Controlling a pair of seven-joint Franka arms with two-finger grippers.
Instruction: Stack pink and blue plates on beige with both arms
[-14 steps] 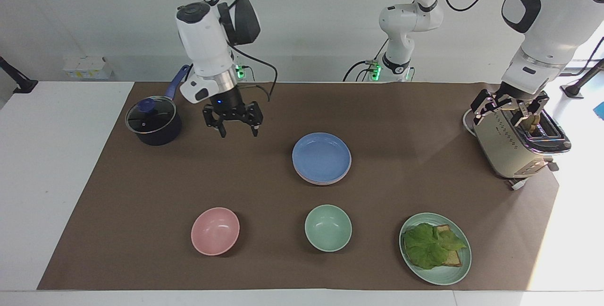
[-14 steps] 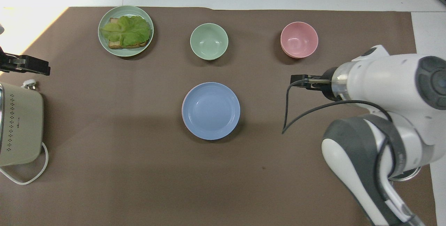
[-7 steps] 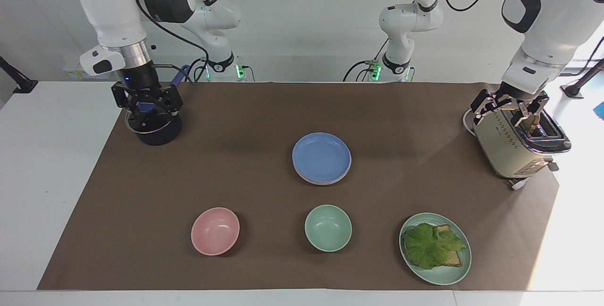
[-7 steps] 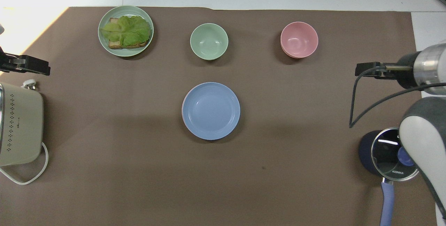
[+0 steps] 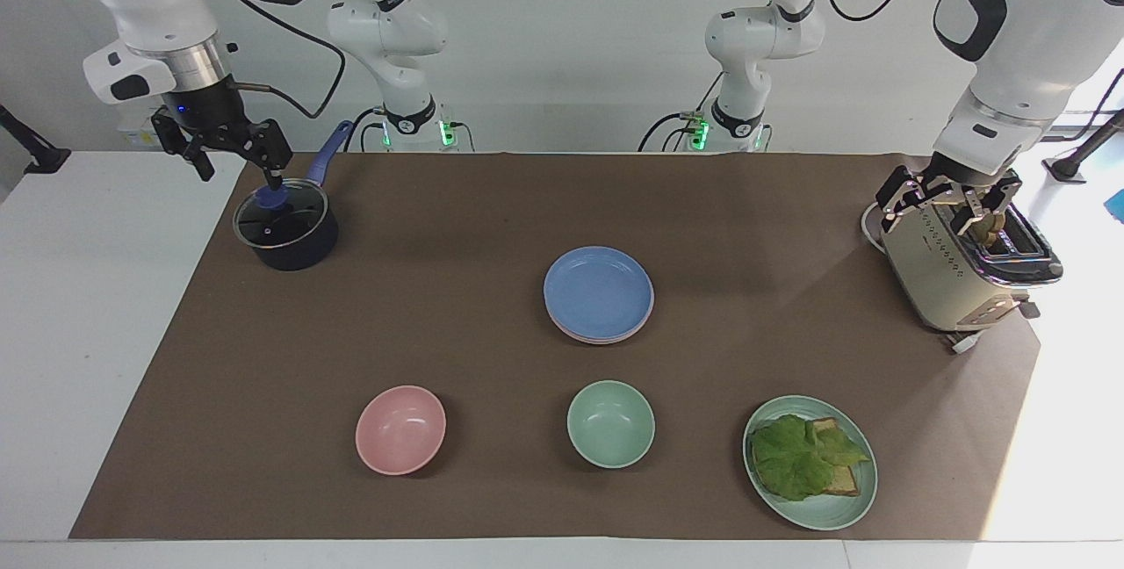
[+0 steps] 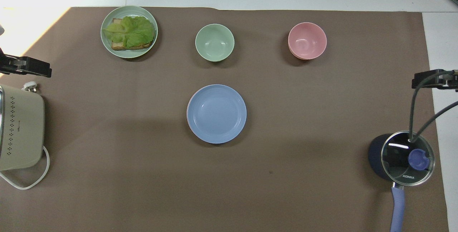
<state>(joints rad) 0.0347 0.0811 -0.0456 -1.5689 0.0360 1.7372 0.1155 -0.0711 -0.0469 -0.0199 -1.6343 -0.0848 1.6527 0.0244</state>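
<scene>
The brown mat [image 5: 492,226] covers most of the table and carries every item. At the left arm's end stands the beige toaster [image 5: 953,275]; the left gripper [image 5: 947,202] hangs high beside it with its fingers spread apart, holding nothing, though contact with the toaster cannot be judged. At the right arm's end sits a dark saucepan [image 5: 285,231] with a glass lid; the right gripper [image 5: 235,156] is raised over the mat's edge just beside the saucepan, fingers spread wide and empty. The plates form one stack at the mat's centre: the blue plate [image 5: 598,291] lies on top, the pink plate [image 5: 606,337] shows only as a thin rim beneath it, and the beige plate cannot be made out from either view. Farther from the robots lies a row of three: a green plate [image 5: 834,507] with lettuce on toast, a green bowl [image 5: 610,422] and a pink bowl [image 5: 400,428].
</scene>
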